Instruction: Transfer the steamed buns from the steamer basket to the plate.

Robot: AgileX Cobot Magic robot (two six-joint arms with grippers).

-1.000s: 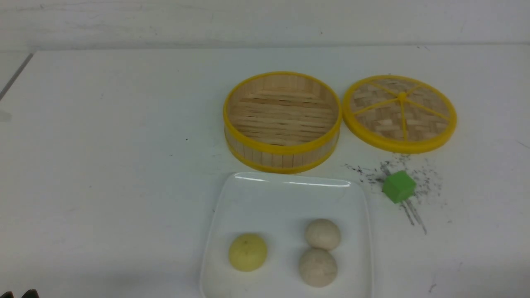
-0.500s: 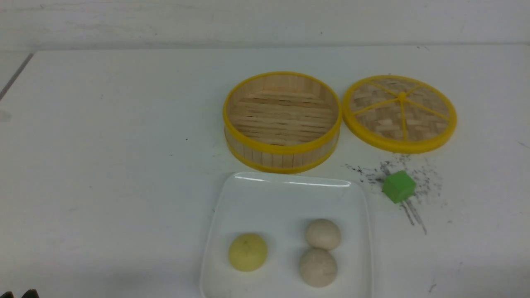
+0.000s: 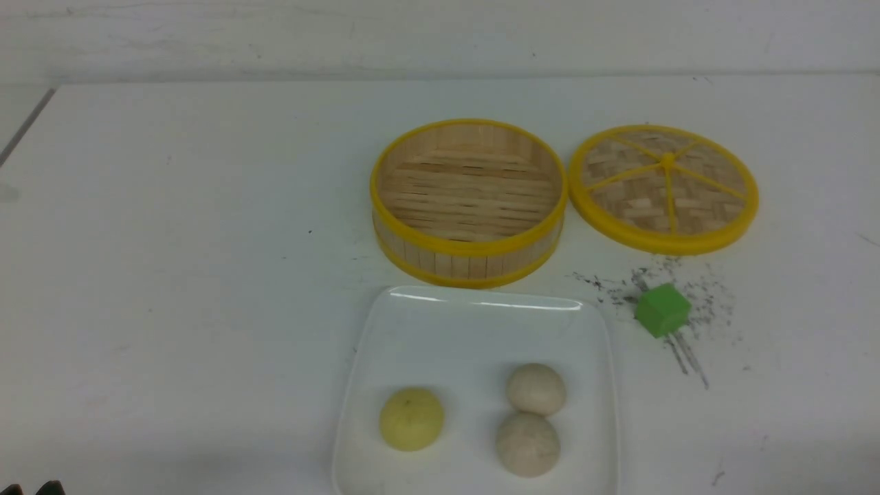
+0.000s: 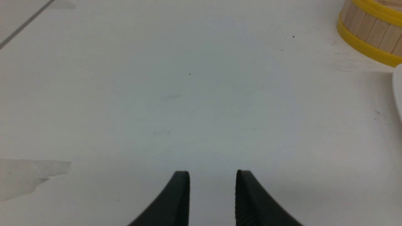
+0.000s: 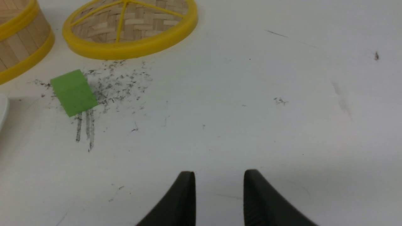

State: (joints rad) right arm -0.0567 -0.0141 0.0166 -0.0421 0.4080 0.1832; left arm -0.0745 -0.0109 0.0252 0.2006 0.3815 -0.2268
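On the plate [image 3: 481, 323] we see all three buns [image 3: 412, 419] unmoved, the basket [image 3: 469, 199] bare; left gripper [image 4: 213, 175] and right gripper [image 5: 219, 175] hang parted, holding nothing, so the task looks done.

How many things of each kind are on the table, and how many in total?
Buns: 3, yellow bun, off-white bun, speckled bun
Plate: 1
Steamer basket: 1
Lid: 1
Green block: 1
Total: 7
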